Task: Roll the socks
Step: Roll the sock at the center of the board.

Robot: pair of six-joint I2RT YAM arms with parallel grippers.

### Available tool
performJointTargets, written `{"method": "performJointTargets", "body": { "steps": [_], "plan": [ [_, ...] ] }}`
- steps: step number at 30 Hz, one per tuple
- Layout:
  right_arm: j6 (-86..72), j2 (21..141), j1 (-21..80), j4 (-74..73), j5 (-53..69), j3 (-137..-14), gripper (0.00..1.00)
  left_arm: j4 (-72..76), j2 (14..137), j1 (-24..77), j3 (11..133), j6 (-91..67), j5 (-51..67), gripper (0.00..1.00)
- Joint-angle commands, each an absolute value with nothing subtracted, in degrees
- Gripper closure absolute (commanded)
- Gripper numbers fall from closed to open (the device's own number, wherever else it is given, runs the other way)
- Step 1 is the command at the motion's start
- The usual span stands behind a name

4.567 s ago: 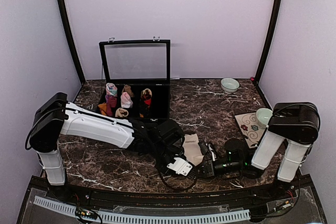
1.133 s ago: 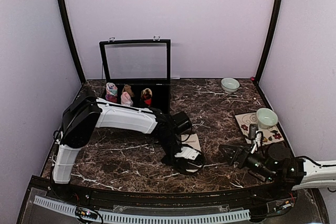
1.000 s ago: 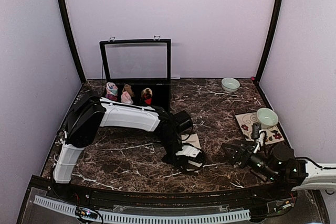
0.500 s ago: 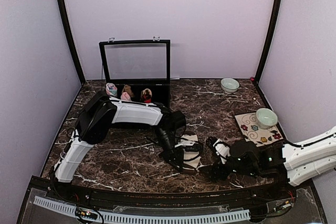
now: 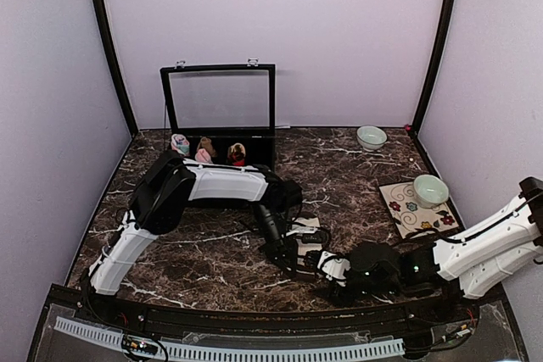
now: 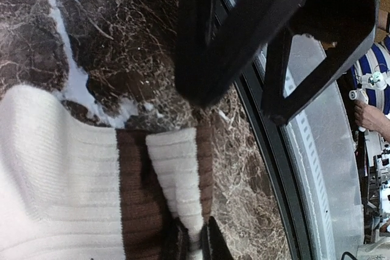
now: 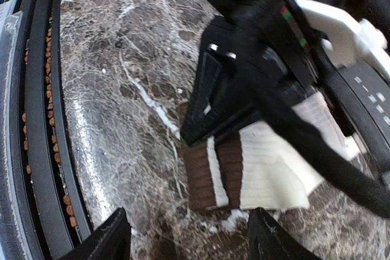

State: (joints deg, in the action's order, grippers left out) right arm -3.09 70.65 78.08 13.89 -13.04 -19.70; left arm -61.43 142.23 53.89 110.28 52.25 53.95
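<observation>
At the near edge of the counter (image 5: 356,175), about midway along it, my two arms come together over one sock. Towards the far left corner stands a black case (image 5: 261,163) with its lid upright and rolled bundles (image 5: 204,152) in its compartments. My left arm (image 5: 225,182) stretches from the left side to the middle; my right arm (image 5: 484,247) lies low along the near edge, reaching in from the right. The cream sock (image 7: 268,162) lies flat on the marble beneath my left wrist, its brown cuff (image 7: 210,178) pointing towards the near edge. My left gripper (image 6: 194,243) is clamped tight on that cuff, with a fold of cream and brown fabric pinched between the fingertips. My right gripper (image 7: 189,242) sits just beside the cuff, its jaws apart and nothing between them. Near the right edge lies a patterned mat (image 5: 399,205) with a pale bowl (image 5: 430,188) on it, and a second bowl (image 5: 371,136) sits by the far edge
</observation>
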Motion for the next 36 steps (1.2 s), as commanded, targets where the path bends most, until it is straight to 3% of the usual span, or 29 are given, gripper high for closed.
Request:
{"method": "performJointTargets", "body": {
  "steps": [1,14,27,33,36],
  "plan": [
    [2.70,76.64,79.39,19.00,-13.65,-23.54,0.38,-62.93,145.34,53.62,110.25,51.25,47.37,1.00],
    [5.85,86.78,80.17,22.54,-17.81,-26.86,0.55,-62.89,147.33,53.69,113.84,48.67,45.00,1.00],
    [1.24,90.86,79.98,25.14,-20.49,-23.86,0.65,-65.19,147.31,53.70,113.84,51.04,44.99,0.99],
    [-3.83,94.97,79.58,24.55,-18.50,-23.25,0.73,-66.91,145.49,53.62,113.32,53.46,46.48,0.88],
    [-6.98,97.05,79.45,23.56,-16.18,-23.54,0.89,-66.01,143.03,53.18,111.75,53.79,47.17,0.82]
  ]
}}
